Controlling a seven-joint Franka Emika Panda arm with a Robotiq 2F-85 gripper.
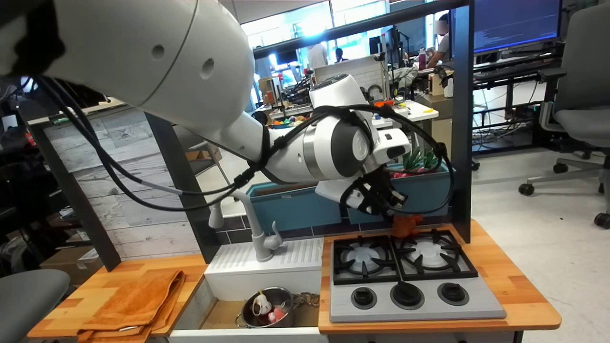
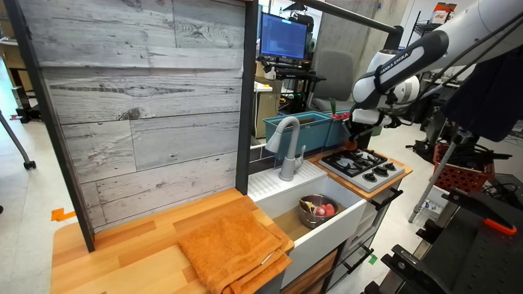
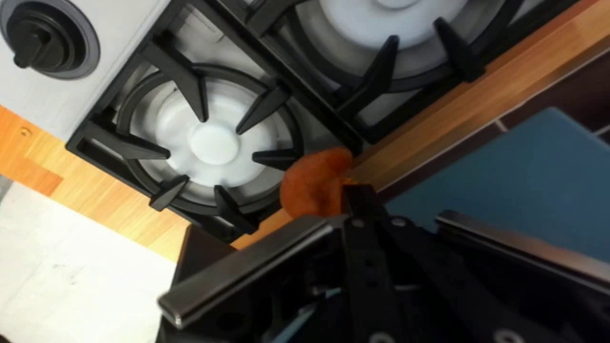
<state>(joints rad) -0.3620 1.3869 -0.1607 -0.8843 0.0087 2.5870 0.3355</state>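
At the left, in both exterior views, an orange towel (image 1: 138, 300) lies folded on the wooden counter (image 2: 143, 267). Next to it comes the sink (image 2: 316, 253), with a metal pot (image 2: 312, 221) standing inside and a grey tap (image 1: 261, 245) at its far side. More to the right is the stove (image 1: 376, 312), and over its far edge, by the right burner (image 3: 214, 143), the gripper (image 3: 360, 194) points downward. Its fingers are together, and their tips are at a soft-looking orange thing (image 3: 310, 186). From the tips this thing bulges to the near and right side, toward the burner; I cannot tell if some part of it is pinched. Its long axis is also not clear, because the gripper covers one end. It overlaps the black grate (image 3: 264, 108) and the wooden strip (image 3: 491, 100) behind; whether it rests there or hangs a little above, I cannot tell. On the far side the room looks narrow, because a blue flower box (image 1: 421, 189) stands close behind the fingers. On the near side the stove extends to its three knobs (image 1: 406, 294). At the far right, in an exterior view, there is a grey chair (image 1: 586, 71).
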